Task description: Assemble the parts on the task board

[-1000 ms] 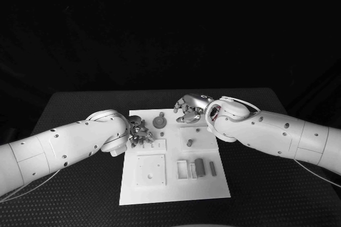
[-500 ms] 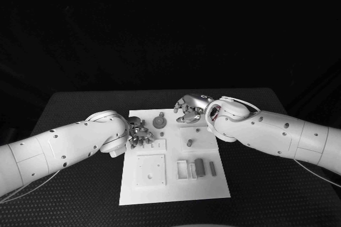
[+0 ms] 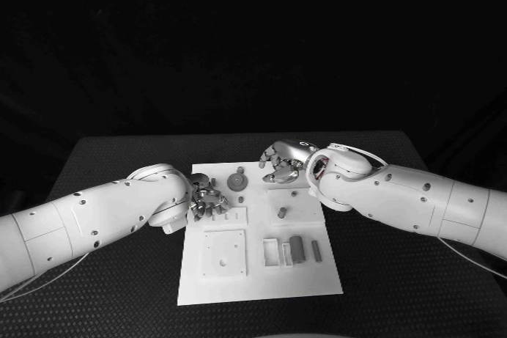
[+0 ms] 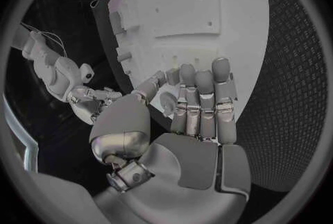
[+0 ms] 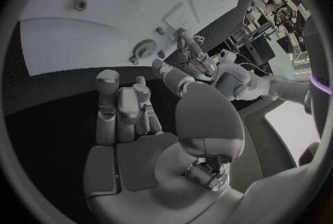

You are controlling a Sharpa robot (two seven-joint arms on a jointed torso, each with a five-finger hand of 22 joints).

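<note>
Over the left edge of the white task board (image 3: 258,279), the left hand (image 3: 207,201) hangs with its fingers (image 4: 201,96) bent down together toward the plate. In the left wrist view a small rounded piece (image 4: 168,103) sits between the thumb and the fingers, but I cannot tell whether it is pinched or merely lies behind them. At the board's far end, the right hand (image 3: 282,160) hovers with its fingers curled partway and nothing visible in them; the right wrist view shows them apart from the thumb. Between the two hands a round gear-like part (image 3: 239,182) lies flat on the board. Nearer the robot, a short peg (image 3: 282,212) stands on the board. Closer still sit a square raised block (image 3: 224,253) and two grey bars (image 3: 297,246) lying flat beside a pale tray (image 3: 270,251). All of it rests on the black table (image 3: 116,151).
</note>
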